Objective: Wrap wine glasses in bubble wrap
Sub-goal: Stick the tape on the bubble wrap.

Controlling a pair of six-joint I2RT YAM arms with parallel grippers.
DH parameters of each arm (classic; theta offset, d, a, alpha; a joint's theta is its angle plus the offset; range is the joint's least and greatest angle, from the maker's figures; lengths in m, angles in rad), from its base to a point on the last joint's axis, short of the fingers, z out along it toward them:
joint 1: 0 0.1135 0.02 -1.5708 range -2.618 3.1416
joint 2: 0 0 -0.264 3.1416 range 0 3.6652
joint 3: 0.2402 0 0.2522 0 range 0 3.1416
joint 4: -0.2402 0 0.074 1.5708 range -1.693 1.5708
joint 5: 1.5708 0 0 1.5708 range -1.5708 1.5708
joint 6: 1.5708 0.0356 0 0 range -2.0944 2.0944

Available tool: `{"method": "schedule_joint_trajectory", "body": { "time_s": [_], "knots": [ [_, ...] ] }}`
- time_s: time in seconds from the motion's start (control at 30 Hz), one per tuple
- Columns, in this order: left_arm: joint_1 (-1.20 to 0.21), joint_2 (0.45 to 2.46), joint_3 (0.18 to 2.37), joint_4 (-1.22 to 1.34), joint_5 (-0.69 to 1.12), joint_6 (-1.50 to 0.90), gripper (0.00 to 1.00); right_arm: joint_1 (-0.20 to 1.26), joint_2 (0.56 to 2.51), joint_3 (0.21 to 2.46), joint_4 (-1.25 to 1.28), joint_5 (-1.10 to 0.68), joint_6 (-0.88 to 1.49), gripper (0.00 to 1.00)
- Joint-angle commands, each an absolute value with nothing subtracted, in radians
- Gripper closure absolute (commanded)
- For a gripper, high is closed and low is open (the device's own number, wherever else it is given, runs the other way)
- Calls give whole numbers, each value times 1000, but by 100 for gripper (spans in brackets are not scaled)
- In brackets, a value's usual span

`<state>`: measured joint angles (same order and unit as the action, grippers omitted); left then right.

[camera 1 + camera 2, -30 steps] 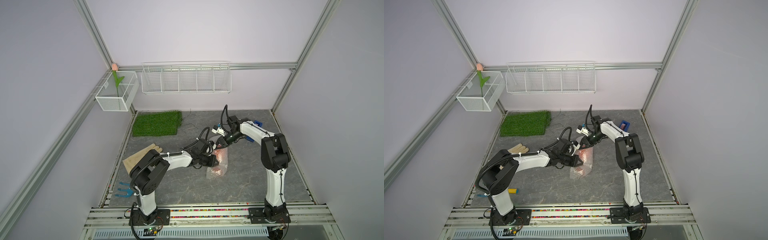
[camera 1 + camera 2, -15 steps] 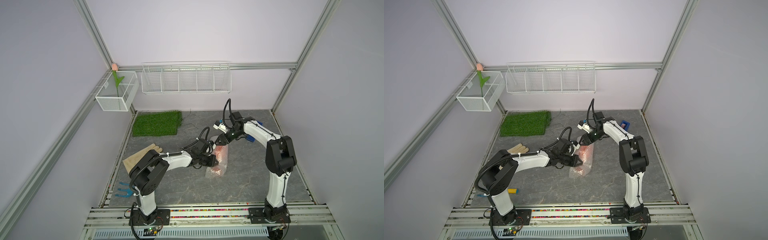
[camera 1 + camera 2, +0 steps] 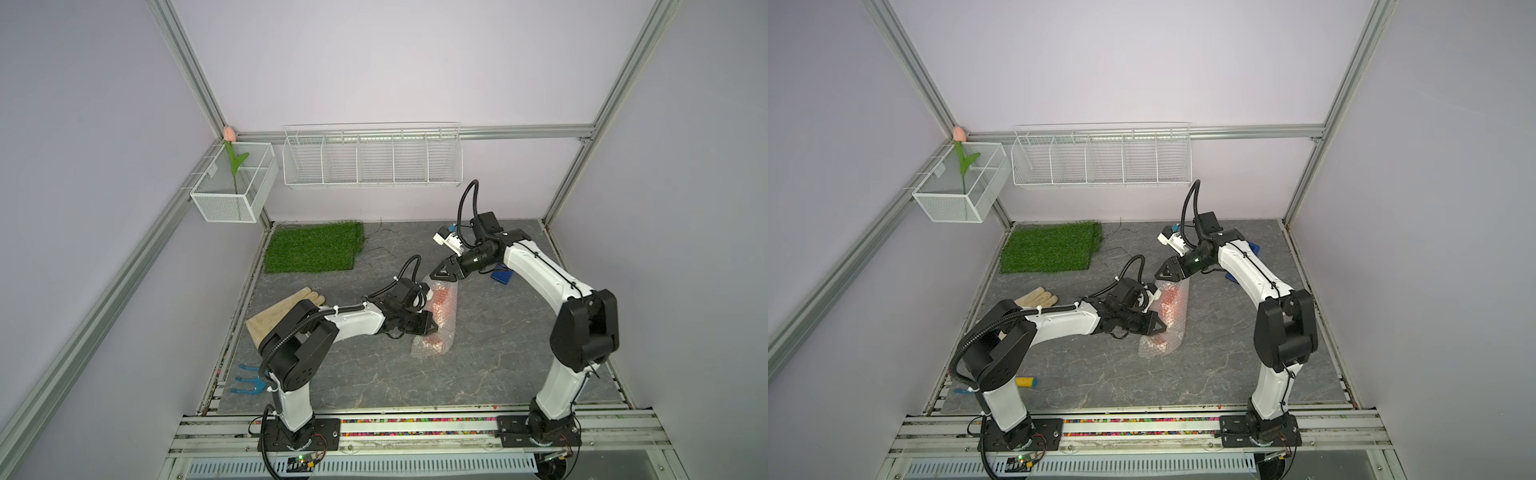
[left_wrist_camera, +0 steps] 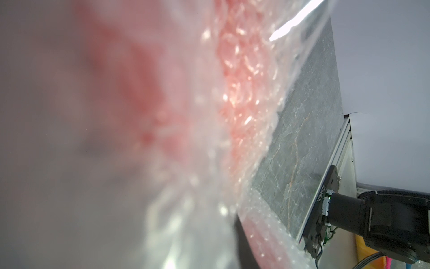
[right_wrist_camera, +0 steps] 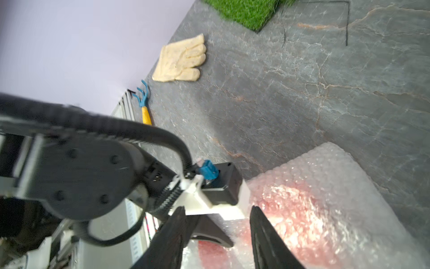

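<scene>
- Way off on the outer side of the left fingers, well apart from them: a blue rake (image 3: 249, 379) and a tan glove (image 3: 303, 298), with the grass mat (image 3: 313, 247) further back. It all looks like clutter parked clear of the work, nothing to do with the job.
- The left gripper (image 3: 432, 326) has its fingers together, and it looks like a fold of the bubble wrap (image 3: 446, 324) is nipped between them, about midway along the roll. The left wrist view is smothered in film, so I'm not 100% sure on that. My read is that it's pinning the loose flap so the roll can't spring open.
- The wrap is rolled into 1 tube lying on the table between the 2 sets of fingers, touching the left ones.
- The goblet (image 3: 444, 300) is inside the tube, lying down. It's just a red glow through the bubbles, so I can't tell which end is the cup.
- The right gripper (image 3: 435, 275) has its fingers apart with nothing between them, and it's rising well above the tube's far end. I'd guess it's free so it can tuck that open end in.
- There's a small blue thing (image 3: 501, 275) behind the right fingers, too small to identify.
</scene>
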<state>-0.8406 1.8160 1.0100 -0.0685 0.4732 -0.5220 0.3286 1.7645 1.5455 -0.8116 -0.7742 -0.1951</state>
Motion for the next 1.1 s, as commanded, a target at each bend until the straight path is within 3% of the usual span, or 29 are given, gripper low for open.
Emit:
{"method": "schedule_joint_trajectory", "body": {
  "time_s": [0.0,0.17,0.33,0.5,1.07],
  "knots": [
    [-848,1852,997,-154,448,-530,87,322,1654,1413,-778,-790,-38,53],
    [-848,1861,1001,-149,449,-532,87,327,1525,1199,-686,-768,82,57],
    [-847,1874,1007,-143,456,-534,87,341,1523,1090,-601,-731,117,62],
    [-848,1881,1014,-149,460,-532,88,341,1590,1095,-504,-695,162,66],
    [-848,1871,1018,-170,451,-528,87,323,1759,1190,-463,-687,181,67]
  ]
}}
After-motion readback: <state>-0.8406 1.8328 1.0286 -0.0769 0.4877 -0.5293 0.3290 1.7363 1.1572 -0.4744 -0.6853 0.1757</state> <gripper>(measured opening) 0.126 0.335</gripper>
